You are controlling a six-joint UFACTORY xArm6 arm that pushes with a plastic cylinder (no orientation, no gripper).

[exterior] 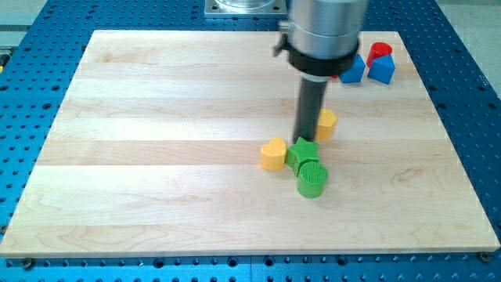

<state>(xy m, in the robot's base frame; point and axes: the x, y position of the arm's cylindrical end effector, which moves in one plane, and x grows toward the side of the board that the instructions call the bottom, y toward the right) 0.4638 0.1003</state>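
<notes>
My dark rod comes down from the view's top, and my tip (304,140) rests on the wooden board just above the green star block (301,152), touching or nearly touching it. A green cylinder (311,179) sits right below the star, against it. A yellow heart block (273,153) lies to the star's left, close beside it. A yellow hexagon-like block (326,124) stands just right of the rod, partly hidden behind it.
Near the board's top right corner sit a blue block (353,69), a second blue block (382,70) and a red block (380,52), with another red piece mostly hidden by the arm. The wooden board (156,157) lies on a blue perforated table.
</notes>
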